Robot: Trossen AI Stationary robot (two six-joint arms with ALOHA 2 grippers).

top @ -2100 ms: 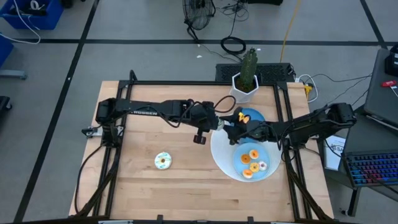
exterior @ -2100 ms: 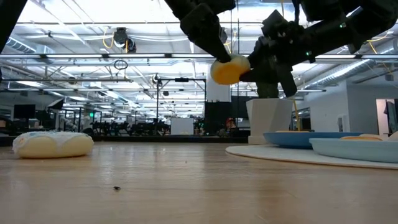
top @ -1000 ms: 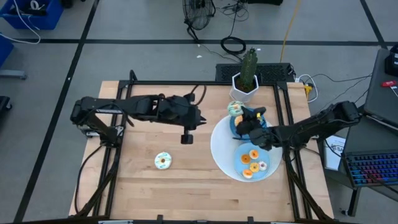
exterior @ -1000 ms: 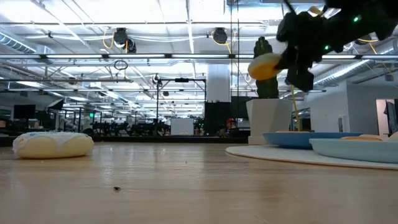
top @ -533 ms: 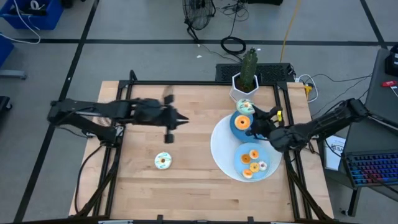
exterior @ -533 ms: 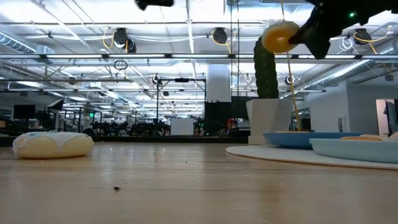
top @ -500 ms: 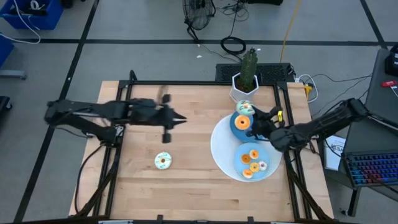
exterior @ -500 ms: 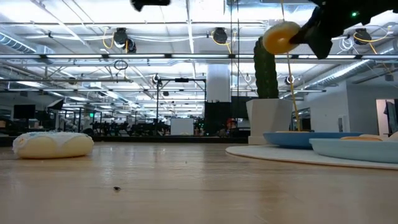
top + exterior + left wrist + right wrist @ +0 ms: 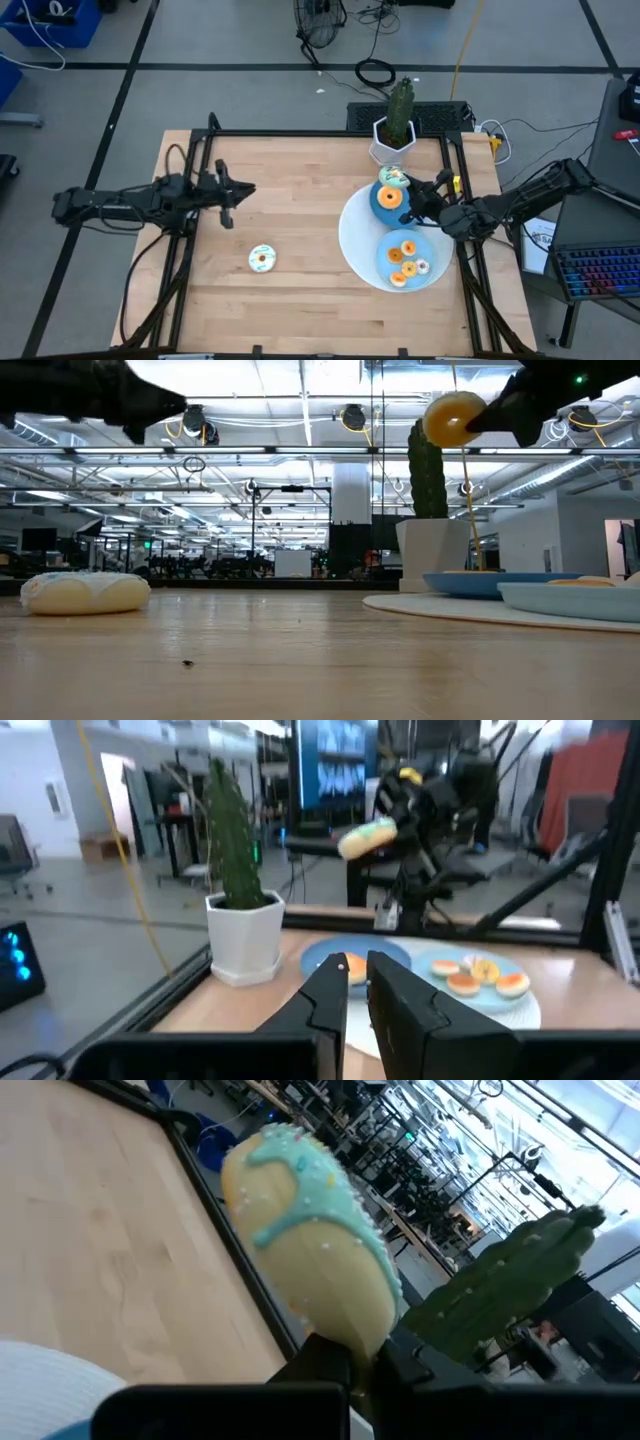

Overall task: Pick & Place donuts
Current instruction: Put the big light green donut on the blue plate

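A: Two dark arms work a pale wooden table (image 9: 300,200), the biggest thing in view. What sits on it?

B: Largest first: a flat white round disc (image 9: 352,235) at the right side, carrying two round blue plates. The nearer blue plate (image 9: 432,258) holds several small iced ring donuts (image 9: 405,258), orange and white; the farther blue plate (image 9: 377,200) has an orange-iced one (image 9: 391,197). Behind them stands a green cactus in a white faceted pot (image 9: 397,127).

A: And the arms?

B: The right gripper (image 9: 412,192) hangs over the farther plate, fingers pinched on a teal-iced sprinkled donut (image 9: 310,1245), held on edge. Judging by that position, it is poised to set the ring down among the others. The left gripper (image 9: 236,192) waits well apart near the table's left edge, its fingers nearly pressed together with nothing between them, apparently clear of the work.

A: Anything left to collect?

B: One white-iced donut (image 9: 262,258) lies alone on the bare wood, well apart from the plates.

A: How will these handle?

B: They look smooth, rounded and plump, with glossy icing over a tan body; an edge grip probably needs care so the ring does not twist.
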